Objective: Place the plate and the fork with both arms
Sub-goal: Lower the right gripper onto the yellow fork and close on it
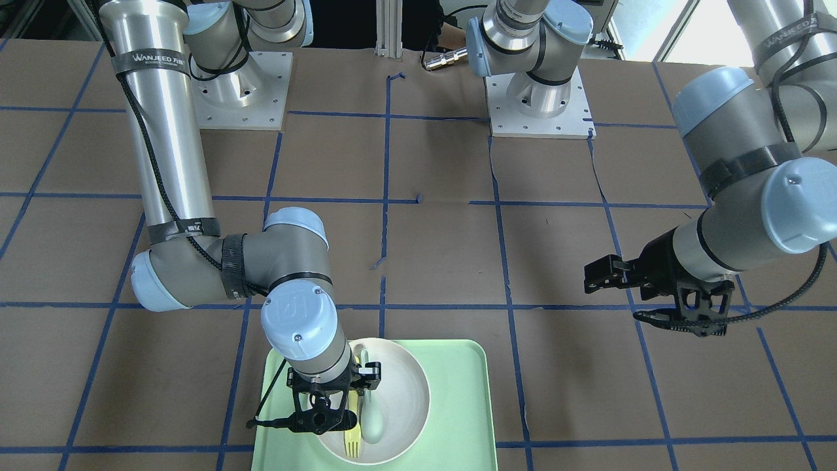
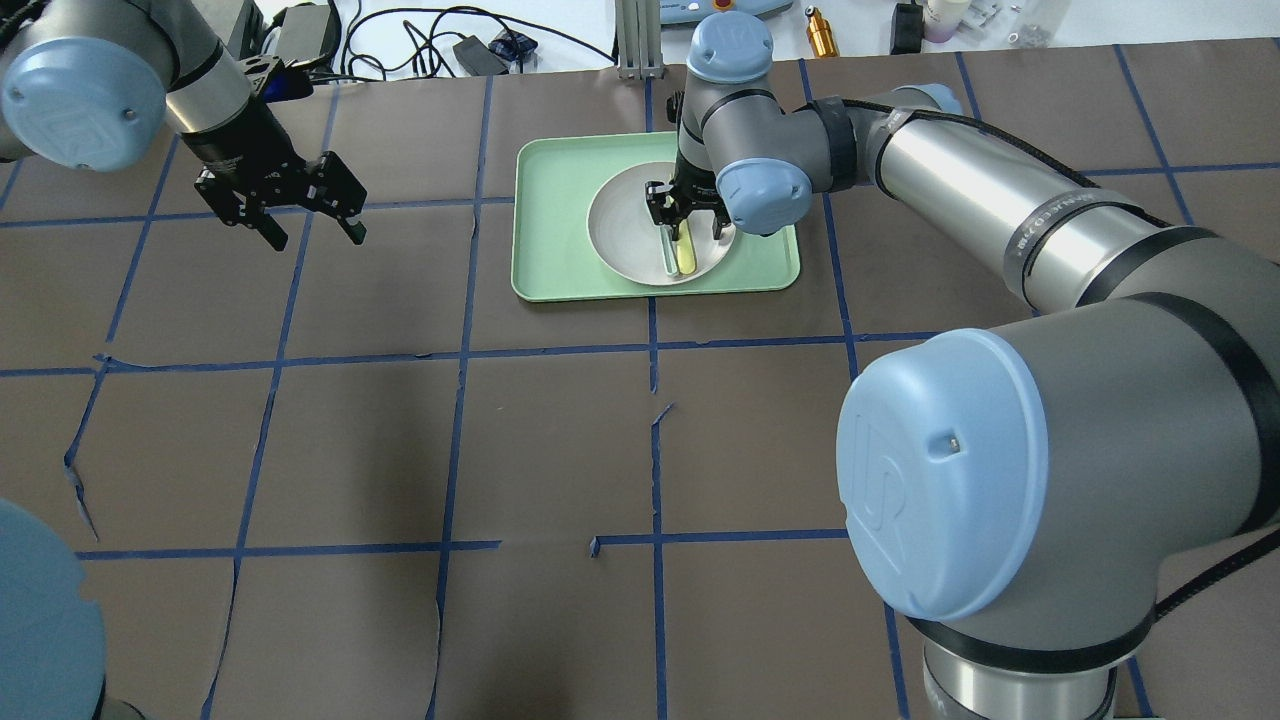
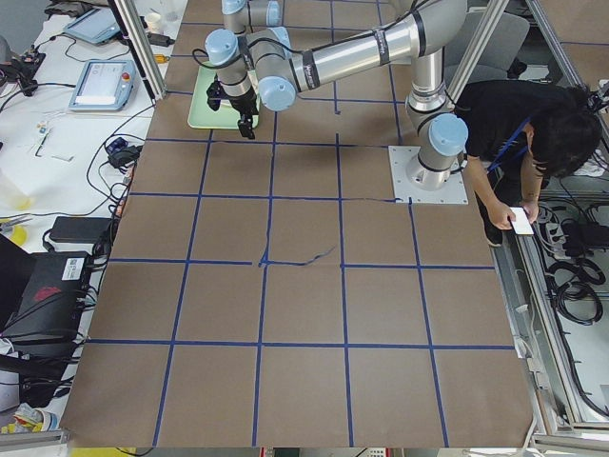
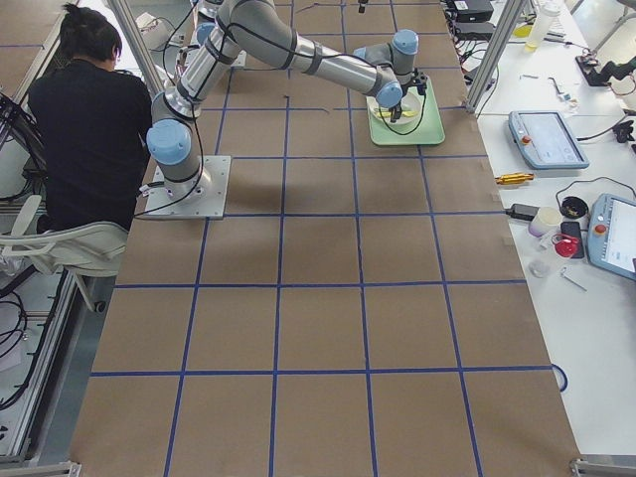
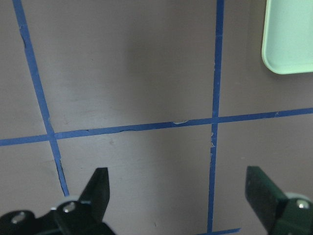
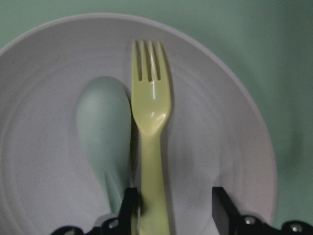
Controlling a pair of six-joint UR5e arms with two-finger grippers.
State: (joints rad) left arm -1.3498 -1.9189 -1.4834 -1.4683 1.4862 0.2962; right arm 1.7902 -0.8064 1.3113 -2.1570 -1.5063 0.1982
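The white plate (image 2: 622,232) sits on the mint-green tray (image 2: 550,220) at the table's far side. The pale-yellow fork (image 2: 687,256) lies in the plate beside a grey-green spoon (image 2: 668,256). My right gripper (image 2: 688,215) hangs just over the plate. In the right wrist view its jaws stand open (image 6: 173,200) on either side of the fork's handle (image 6: 152,112), with the spoon (image 6: 102,127) just left of it. My left gripper (image 2: 315,236) is open and empty above bare table, well left of the tray; the left wrist view (image 5: 177,181) shows paper under it.
The table is brown paper with a blue tape grid. The tray's corner (image 5: 288,39) shows at the top right of the left wrist view. A person sits by the robot's base (image 4: 89,109). Cables and devices lie beyond the far edge (image 2: 450,40).
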